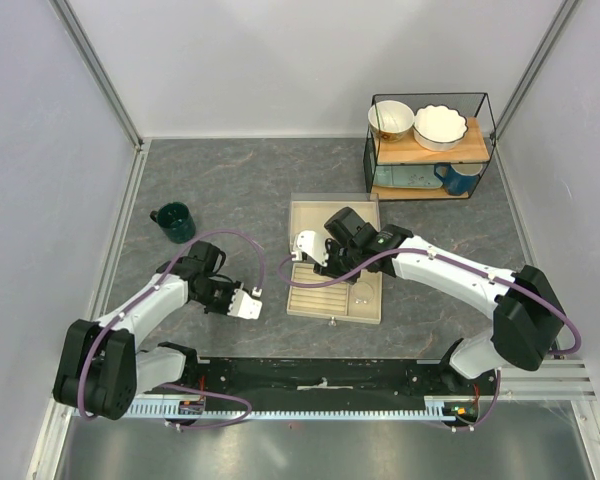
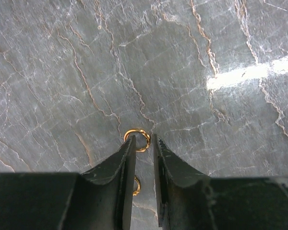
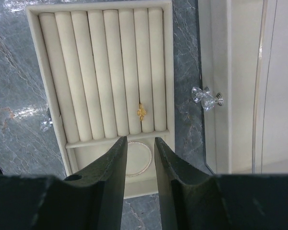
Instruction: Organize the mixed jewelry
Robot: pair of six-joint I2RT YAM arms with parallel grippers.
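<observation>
In the left wrist view a small twisted gold ring point(image 2: 139, 137) lies on the grey table right at the tips of my left gripper point(image 2: 143, 139). A second gold ring point(image 2: 137, 186) lies further back between the fingers. The jaws stand a narrow gap apart and clamp nothing. My right gripper point(image 3: 140, 140) is open and hovers over the beige slotted tray point(image 3: 33, 9). The silvery wire hoop point(image 3: 145, 144) lies in the tray's end compartment, below the gap. A gold charm ring point(image 3: 141, 112) sits between two rolls. From above, the left gripper point(image 1: 248, 303) is left of the tray point(image 1: 370, 312) and the right gripper point(image 1: 302, 250) is over it.
A beige box point(image 1: 332, 215) lies behind it, with a crystal knob point(image 3: 207, 98). A green mug point(image 1: 173, 222) stands at the left. A wire rack point(image 1: 430, 150) with two bowls and a blue mug stands at the back right.
</observation>
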